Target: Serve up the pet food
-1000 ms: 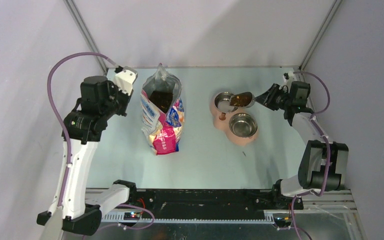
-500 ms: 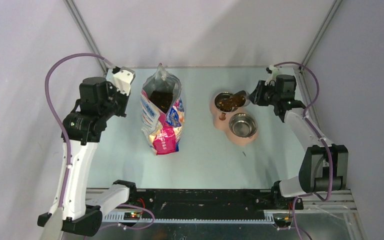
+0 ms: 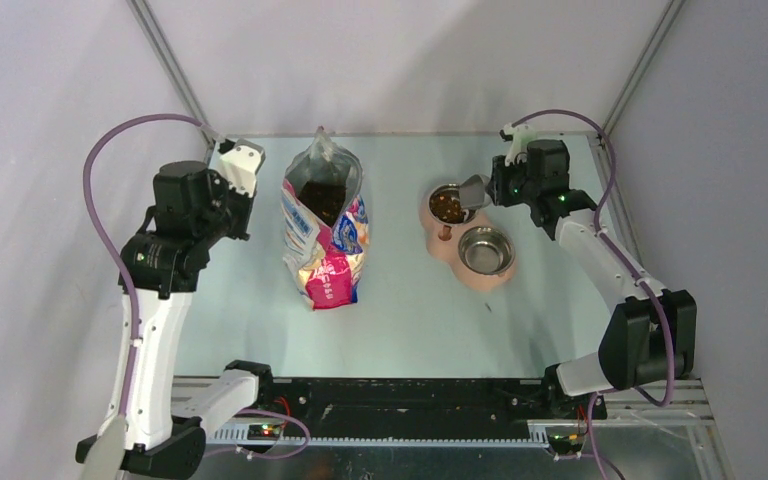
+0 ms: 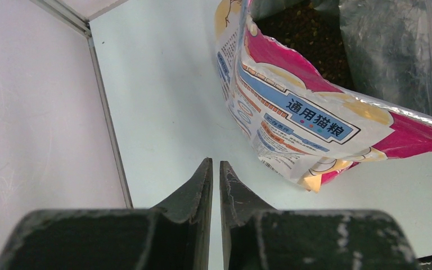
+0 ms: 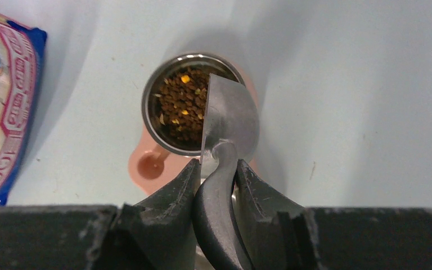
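The pet food is dark brown kibble filling the far steel bowl of a pink double feeder. More kibble shows inside the open printed bag, also seen in the left wrist view. My right gripper is shut on the dark handle of the grey metal scoop, which is tipped over the far bowl's right rim with its back towards the camera. The near bowl holds no kibble. My left gripper is shut and empty, raised left of the bag.
The bag stands upright in the middle left of the table, mouth open. Enclosure walls and metal frame posts close in the back corners. A small dark speck lies on the table in front of the feeder.
My right gripper has swung left and rolled the scoop over; the kibble has poured from the scoop into the far bowl. The left arm shifted slightly left.
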Available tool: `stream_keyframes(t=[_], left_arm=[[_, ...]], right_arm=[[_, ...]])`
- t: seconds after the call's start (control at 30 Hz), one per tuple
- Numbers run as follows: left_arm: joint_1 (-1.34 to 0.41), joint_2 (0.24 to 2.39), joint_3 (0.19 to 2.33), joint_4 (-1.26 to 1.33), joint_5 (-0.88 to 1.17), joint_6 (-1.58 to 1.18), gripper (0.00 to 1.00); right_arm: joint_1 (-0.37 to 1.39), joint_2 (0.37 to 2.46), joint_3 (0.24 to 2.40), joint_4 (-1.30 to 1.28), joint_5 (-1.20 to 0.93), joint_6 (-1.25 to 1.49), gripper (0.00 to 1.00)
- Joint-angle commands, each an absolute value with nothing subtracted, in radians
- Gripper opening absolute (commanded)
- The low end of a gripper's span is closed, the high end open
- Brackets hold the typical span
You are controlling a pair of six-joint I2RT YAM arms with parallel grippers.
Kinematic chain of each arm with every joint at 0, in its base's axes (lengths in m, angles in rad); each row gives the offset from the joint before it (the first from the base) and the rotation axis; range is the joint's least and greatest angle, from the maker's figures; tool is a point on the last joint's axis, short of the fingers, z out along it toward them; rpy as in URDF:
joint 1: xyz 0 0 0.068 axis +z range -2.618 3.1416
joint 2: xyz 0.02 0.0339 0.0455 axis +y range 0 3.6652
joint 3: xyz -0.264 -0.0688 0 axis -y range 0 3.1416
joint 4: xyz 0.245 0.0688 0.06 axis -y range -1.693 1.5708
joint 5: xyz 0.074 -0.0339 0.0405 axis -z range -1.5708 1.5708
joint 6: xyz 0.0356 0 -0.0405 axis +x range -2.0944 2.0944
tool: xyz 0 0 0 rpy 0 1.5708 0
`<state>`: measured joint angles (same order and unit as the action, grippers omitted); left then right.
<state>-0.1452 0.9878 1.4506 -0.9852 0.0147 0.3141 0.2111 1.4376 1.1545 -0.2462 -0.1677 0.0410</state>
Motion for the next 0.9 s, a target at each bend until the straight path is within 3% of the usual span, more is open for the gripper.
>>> stream_keyframes(t=[0.0,0.2,0.33,0.53,0.63,0.73,0.87], left_arm=[[-0.131,0.973,1.446,-0.978,0.054,0.296,0.15],[-0.128,0.976,1.444,-0.975,0.067,0.293,0.16],[-0.126,0.978,1.438,-0.976,0.059,0.294,0.27],[-0.126,0.982,1.44,-0.971,0.044,0.294,0.45],[-0.126,0.995,1.448,-0.964,0.019,0.269,0.61],[-0.126,1.009,1.461,-0.957,0.044,0.211,0.67],[-0.126,1.055,1.51,-0.962,0.15,0.112,0.69]], right_arm=[[0.215,1.396,1.204,-0.254,-0.113,-0.041,0.0],[0.234,1.354,1.204,-0.252,-0.128,-0.08,0.0],[0.192,1.354,1.243,-0.312,-0.214,-0.013,0.0],[0.037,1.419,1.488,-0.489,-0.415,0.078,0.0],[-0.075,1.489,1.667,-0.564,-0.547,0.196,0.0],[-0.139,1.553,1.8,-0.636,-0.635,0.302,0.0],[-0.125,1.602,1.919,-0.653,-0.686,0.396,0.0]])
